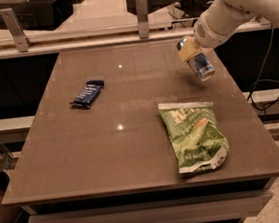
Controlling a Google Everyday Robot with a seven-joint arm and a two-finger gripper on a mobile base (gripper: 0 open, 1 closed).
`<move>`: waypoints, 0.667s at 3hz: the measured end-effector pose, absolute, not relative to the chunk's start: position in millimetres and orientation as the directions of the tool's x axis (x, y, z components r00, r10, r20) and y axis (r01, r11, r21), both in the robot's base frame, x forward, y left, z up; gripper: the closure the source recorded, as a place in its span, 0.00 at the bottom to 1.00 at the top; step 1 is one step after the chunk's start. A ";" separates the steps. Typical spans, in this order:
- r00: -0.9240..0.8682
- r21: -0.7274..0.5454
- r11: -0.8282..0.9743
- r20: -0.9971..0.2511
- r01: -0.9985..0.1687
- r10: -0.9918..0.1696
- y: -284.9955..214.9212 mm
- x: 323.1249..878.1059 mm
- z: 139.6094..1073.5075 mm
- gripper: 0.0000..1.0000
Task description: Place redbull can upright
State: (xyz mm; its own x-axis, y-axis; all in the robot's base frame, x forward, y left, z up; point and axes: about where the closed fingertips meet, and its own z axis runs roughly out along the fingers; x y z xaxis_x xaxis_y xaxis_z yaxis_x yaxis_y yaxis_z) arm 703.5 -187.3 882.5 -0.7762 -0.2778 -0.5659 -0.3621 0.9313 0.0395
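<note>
The redbull can (199, 64) is a slim blue and silver can, held tilted above the right back part of the brown table (132, 134). Its silver end points down and toward the front right. My gripper (191, 52) is shut on the can's upper part, with a tan finger pad (189, 53) against its side. The white arm (233, 2) comes in from the upper right. The can is off the table surface.
A green crinkled chip bag (194, 135) lies on the table's front right, below the can. A flat dark-blue snack bar wrapper (87, 94) lies at the left middle. A rail with metal posts (142, 15) runs behind the table. A cable (267, 86) hangs at the right.
</note>
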 end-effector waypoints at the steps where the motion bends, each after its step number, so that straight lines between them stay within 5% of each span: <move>1: -0.732 0.029 0.941 -0.637 -0.337 -0.243 -204.9 708.2 899.2 1.00; 2: -0.680 0.022 0.948 -0.701 -0.319 -0.213 -219.2 711.4 913.5 1.00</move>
State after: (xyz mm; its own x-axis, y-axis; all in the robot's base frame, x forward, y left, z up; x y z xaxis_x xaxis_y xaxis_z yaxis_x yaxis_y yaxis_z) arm 711.4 -219.2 913.5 -0.6803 -0.2127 -0.7014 -0.3186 0.9476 0.0216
